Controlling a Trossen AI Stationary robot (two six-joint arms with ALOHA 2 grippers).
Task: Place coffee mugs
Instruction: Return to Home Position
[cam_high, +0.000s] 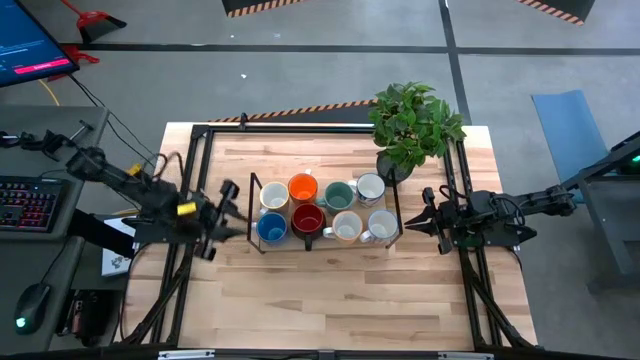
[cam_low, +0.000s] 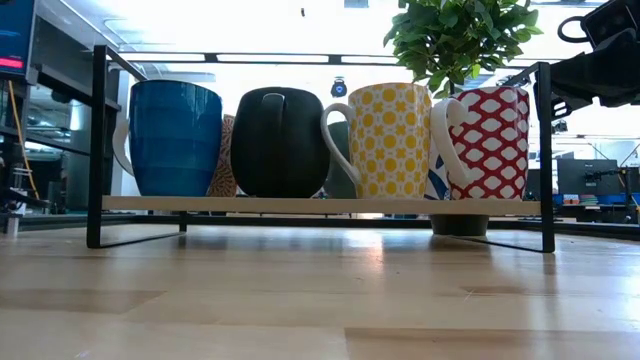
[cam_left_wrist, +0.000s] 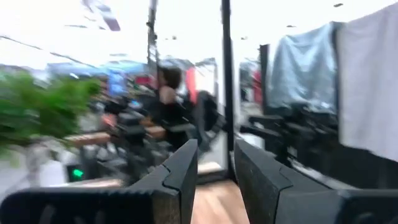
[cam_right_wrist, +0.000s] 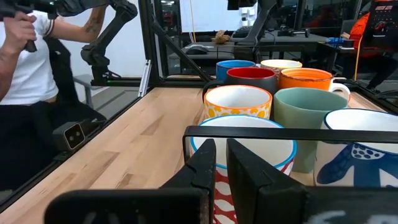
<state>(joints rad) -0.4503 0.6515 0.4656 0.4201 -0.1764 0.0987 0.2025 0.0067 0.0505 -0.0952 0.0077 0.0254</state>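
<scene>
Eight coffee mugs stand upright in two rows on a black-framed rack (cam_high: 254, 215) in the middle of the table. The far row is cream (cam_high: 273, 196), orange (cam_high: 303, 187), teal (cam_high: 338, 195) and white (cam_high: 370, 187). The near row is blue (cam_high: 271, 228), red-lined (cam_high: 307, 219), yellow-patterned (cam_high: 347, 227) and red-patterned (cam_high: 382, 224). The low view shows the near row on the rack's wooden shelf (cam_low: 320, 204). My left gripper (cam_high: 232, 210) hovers just left of the rack, open by a narrow gap and empty (cam_left_wrist: 216, 171). My right gripper (cam_high: 420, 215) is just right of the rack, level, shut and empty (cam_right_wrist: 221, 163).
A leafy plant (cam_high: 415, 125) in a dark pot (cam_high: 392, 168) stands at the rack's far right corner. Black frame rails (cam_high: 195, 190) run along the table's left, far and right edges. Bare wood lies toward the near edge (cam_high: 330, 300). A person (cam_right_wrist: 25, 68) sits beyond the table's left side.
</scene>
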